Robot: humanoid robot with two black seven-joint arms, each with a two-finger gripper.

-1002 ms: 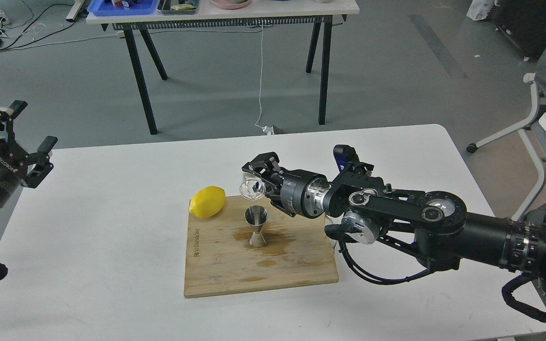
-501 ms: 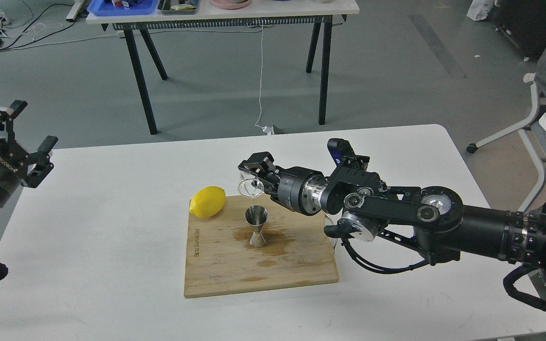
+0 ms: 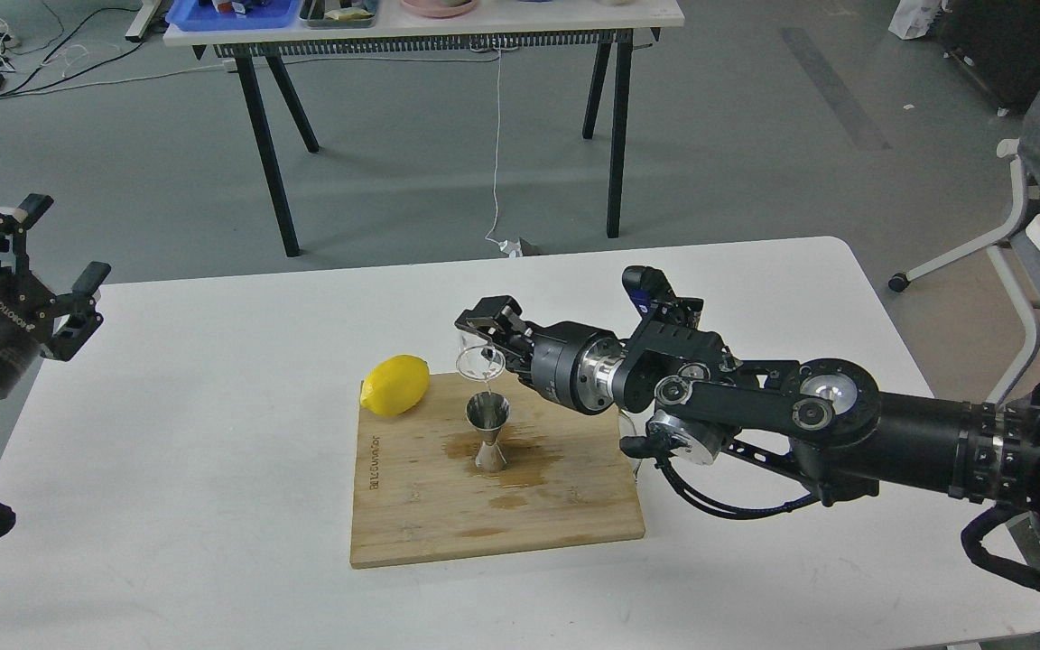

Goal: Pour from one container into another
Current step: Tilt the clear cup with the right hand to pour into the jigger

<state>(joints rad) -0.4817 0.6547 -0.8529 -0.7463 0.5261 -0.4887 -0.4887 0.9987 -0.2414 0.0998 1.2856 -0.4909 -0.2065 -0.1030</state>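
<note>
Now | right tool (image 3: 484, 338) grips clear round glass cup (image 3: 478, 359) | over shiny hourglass jigger (image 3: 489, 431)

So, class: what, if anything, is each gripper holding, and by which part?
The right gripper holds the glass cup by its side wall, tilted over the jigger. The left gripper holds nothing.

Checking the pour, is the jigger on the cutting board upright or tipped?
Upright. The jigger stands on its lower cone on the cutting board, mouth up, under the glass cup.
</note>
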